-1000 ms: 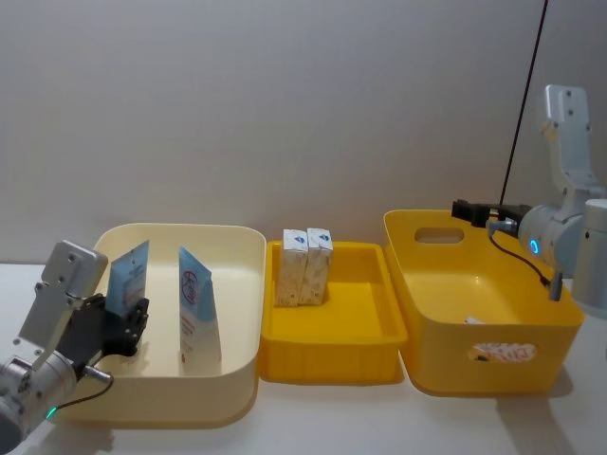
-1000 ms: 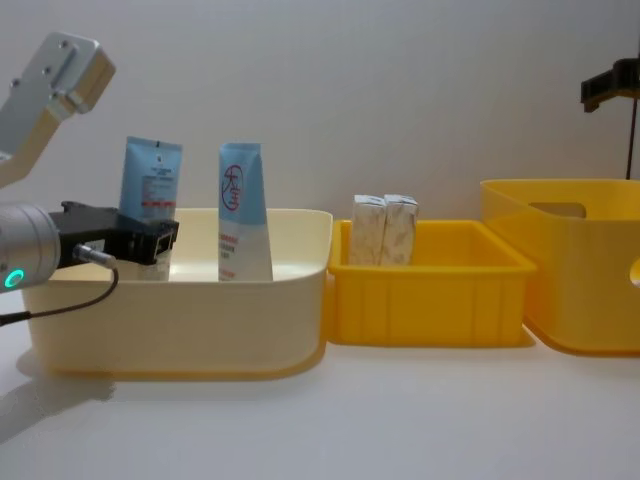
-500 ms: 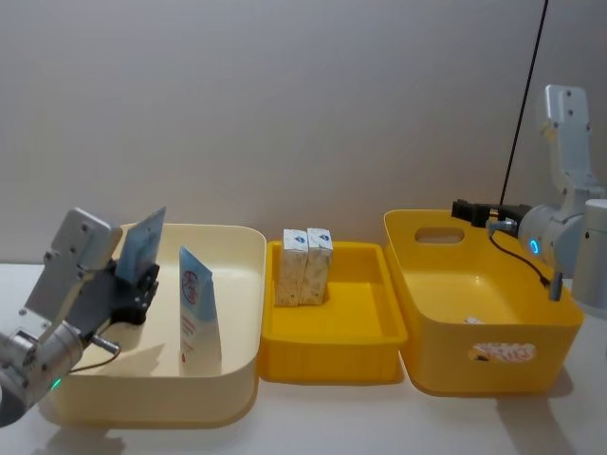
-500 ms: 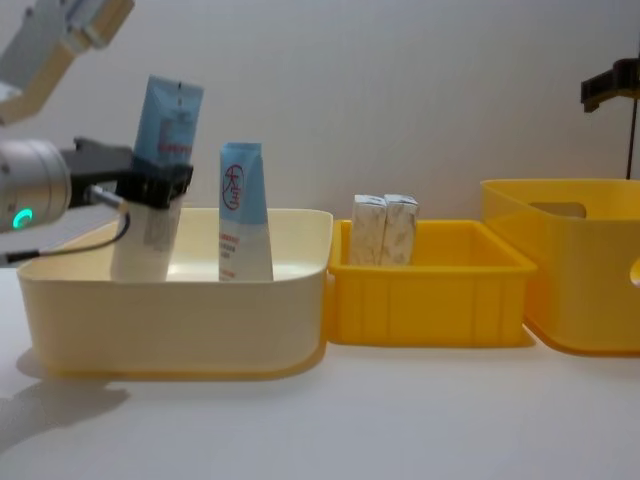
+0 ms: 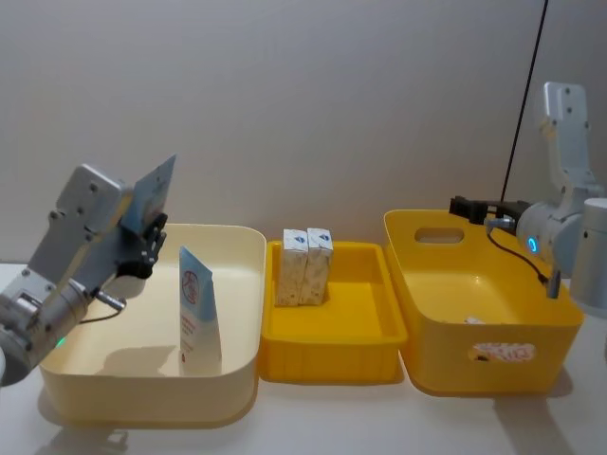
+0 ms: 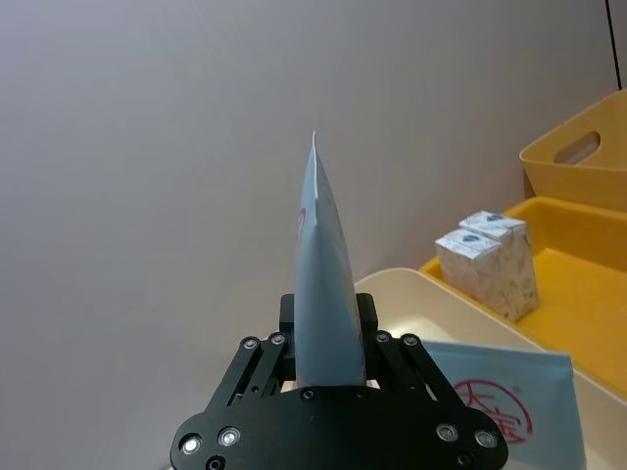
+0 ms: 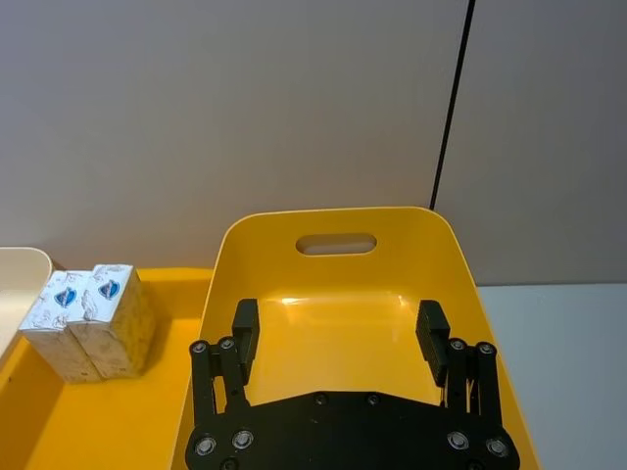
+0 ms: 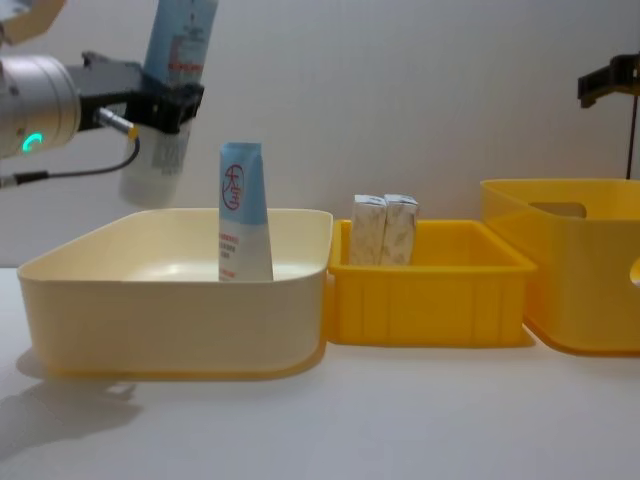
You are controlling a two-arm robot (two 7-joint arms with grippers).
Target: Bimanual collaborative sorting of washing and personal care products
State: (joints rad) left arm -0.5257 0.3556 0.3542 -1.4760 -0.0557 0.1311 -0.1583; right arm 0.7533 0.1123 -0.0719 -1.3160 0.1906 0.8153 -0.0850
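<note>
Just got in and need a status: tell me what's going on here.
The left gripper is shut on a blue tube, holding it in the air above the cream bin, where a second tube stands upright. Two cartons stand in the small yellow bin. The right gripper hovers open and empty over the back of the big yellow bin.

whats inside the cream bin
One upright tube; the left gripper holds a second tube above the cream bin. The first hides some floor. Right gripper hangs over big yellow bin.
</note>
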